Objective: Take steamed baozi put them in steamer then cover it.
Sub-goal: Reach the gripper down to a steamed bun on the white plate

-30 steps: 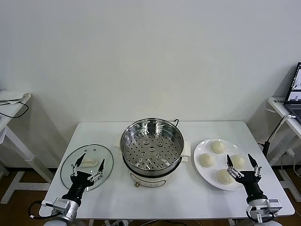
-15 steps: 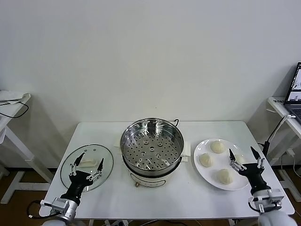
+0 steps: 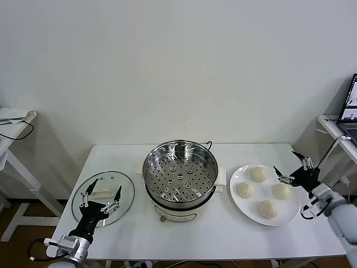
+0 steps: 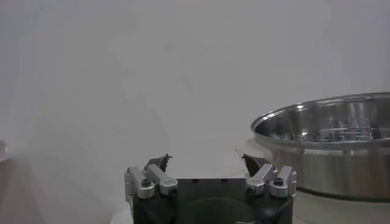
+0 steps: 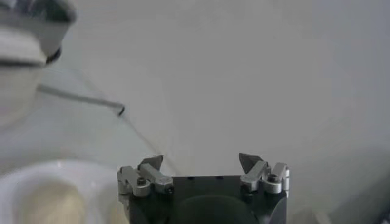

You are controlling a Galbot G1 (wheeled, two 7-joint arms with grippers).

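Right gripper (image 3: 292, 166), spread and empty above the plate's (image 3: 243, 205) far right, should drop squarely over one steamed baozi (image 3: 282, 191); pinch gently; left gripper (image 3: 100, 195) waits agape over the lid (image 3: 125, 186).

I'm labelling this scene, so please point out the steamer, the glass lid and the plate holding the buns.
steamer (image 3: 180, 174): head view, on its perforated tray.
glass lid (image 3: 127, 192): head view, on bare glass at its right side.
white plate (image 3: 248, 212): head view, on bare plate near its front rim.
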